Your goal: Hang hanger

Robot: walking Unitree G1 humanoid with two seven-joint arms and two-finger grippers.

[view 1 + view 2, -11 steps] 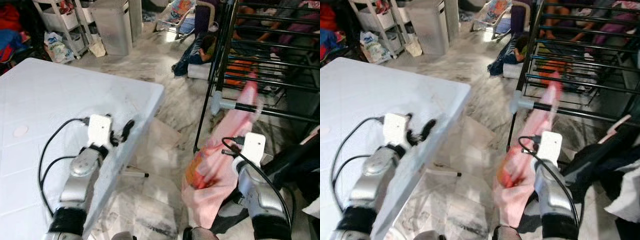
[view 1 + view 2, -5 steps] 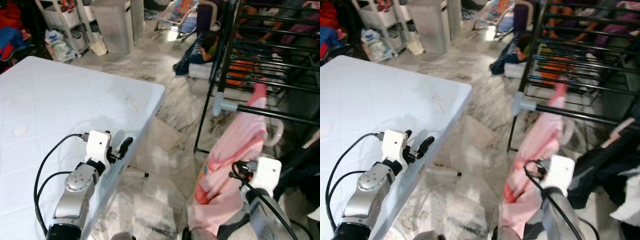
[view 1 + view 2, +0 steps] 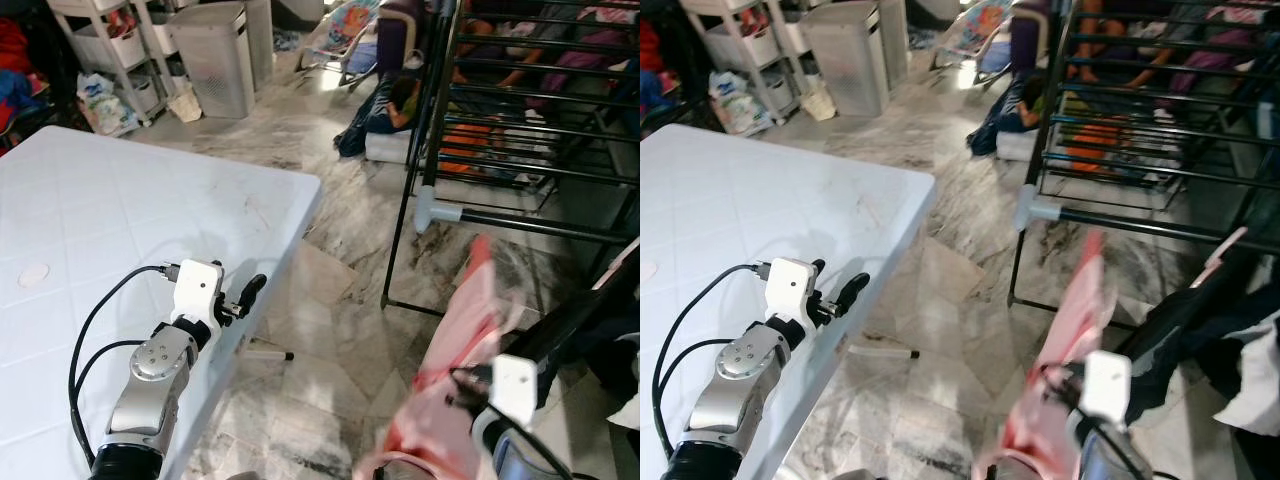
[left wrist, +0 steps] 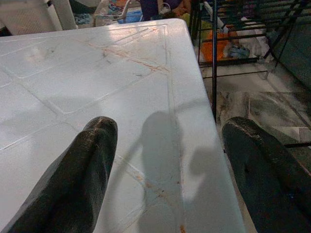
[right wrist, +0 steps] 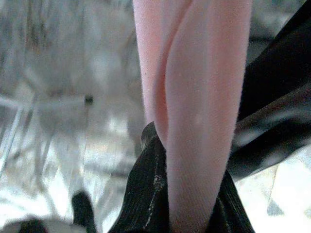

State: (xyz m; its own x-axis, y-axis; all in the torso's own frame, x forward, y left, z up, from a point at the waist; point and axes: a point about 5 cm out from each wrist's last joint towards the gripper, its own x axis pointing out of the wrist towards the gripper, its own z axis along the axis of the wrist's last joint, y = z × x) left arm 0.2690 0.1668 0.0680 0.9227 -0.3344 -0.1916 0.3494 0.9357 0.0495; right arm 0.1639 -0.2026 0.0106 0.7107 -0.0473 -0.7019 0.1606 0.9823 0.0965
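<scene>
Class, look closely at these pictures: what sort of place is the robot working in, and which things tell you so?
Probably a lived-in home's laundry or utility area: a black clothes drying rack stands on marble floor, a white laundry bin sits by storage shelves, and the right gripper pinches a pink garment.

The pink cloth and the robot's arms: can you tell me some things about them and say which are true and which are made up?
1. The right gripper holds the pink cloth. True.
2. The left gripper is shut on a hanger. False: its fingers are apart, holding nothing.
3. The left gripper hovers over the white table. True.
4. The pink cloth hangs on the black rack. False: it is below and in front of the rack.
</scene>
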